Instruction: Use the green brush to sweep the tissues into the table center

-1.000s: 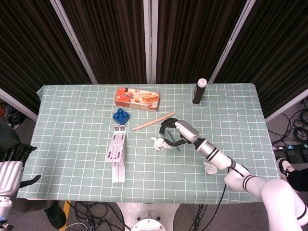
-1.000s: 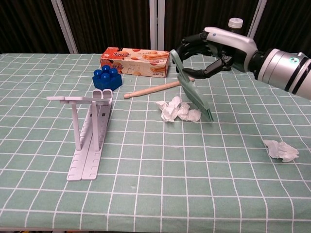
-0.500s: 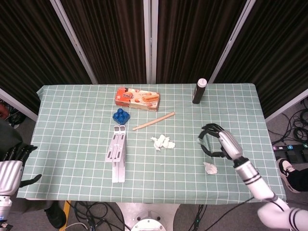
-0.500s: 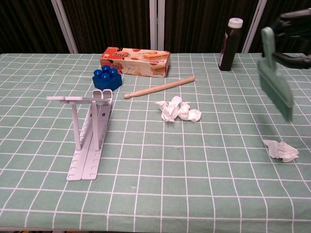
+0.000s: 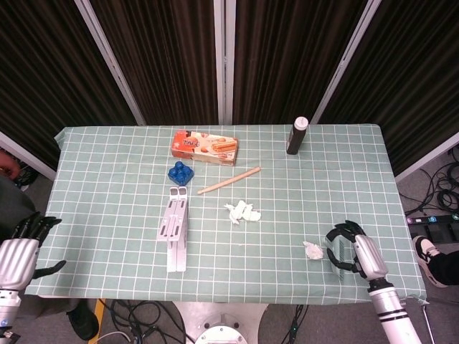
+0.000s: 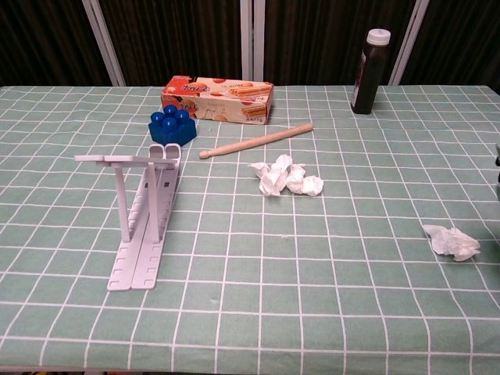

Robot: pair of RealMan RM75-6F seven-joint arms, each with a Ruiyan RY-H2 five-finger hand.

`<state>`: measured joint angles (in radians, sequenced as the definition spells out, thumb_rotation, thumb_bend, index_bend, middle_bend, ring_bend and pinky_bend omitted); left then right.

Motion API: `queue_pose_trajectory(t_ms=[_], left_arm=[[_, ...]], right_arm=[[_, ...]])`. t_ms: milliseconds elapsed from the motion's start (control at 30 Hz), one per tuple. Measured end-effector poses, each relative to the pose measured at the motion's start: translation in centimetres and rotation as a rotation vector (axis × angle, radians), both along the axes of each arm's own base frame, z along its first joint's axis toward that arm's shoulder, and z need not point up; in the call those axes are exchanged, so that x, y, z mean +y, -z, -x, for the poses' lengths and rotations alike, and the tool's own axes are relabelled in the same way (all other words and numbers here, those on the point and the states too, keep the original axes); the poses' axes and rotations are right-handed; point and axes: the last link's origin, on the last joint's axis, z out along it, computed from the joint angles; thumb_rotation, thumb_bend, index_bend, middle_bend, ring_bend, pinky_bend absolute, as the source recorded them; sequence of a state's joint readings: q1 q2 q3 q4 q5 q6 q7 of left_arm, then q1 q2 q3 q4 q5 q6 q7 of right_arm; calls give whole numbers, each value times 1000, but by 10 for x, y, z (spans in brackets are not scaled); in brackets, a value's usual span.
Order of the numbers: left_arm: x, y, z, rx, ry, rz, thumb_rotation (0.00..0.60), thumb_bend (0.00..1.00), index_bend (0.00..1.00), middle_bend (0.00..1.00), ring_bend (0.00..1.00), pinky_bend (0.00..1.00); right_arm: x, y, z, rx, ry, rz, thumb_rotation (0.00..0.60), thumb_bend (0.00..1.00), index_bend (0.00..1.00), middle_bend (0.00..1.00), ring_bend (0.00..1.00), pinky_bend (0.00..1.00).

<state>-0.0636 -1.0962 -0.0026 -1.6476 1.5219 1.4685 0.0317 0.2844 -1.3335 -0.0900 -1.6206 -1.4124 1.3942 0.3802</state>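
In the head view my right hand hovers at the table's front right, its fingers curled around the green brush, of which only a sliver shows. A lone crumpled tissue lies just left of that hand. A cluster of white tissues sits near the table's middle. The chest view leaves out the right hand and the brush. My left hand hangs off the table's left side with fingers spread, holding nothing.
A white folding rack lies left of centre, with a blue block behind it. A wooden stick, a biscuit box and a dark bottle stand further back.
My right hand has carried the brush away from the central tissue cluster, rightwards and toward the front edge, to a spot beside the lone tissue. It has left the chest view.
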Motion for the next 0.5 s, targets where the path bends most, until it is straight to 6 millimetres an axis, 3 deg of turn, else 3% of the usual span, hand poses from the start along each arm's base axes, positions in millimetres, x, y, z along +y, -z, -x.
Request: queue_pose_trajectory(t_ms=[200,500], left_arm=[[0,0,1,-12,8,-6,600,94,204,170,62,137],[-2,-2,3,-25,12,-6,600,94,204,170,62,137]], right_arm=[[-17,30,-26,-33,-73,41,600,435,616,509,194,90],[-51,80,-86,-39,-185,60,600,437,616,499,194,63]])
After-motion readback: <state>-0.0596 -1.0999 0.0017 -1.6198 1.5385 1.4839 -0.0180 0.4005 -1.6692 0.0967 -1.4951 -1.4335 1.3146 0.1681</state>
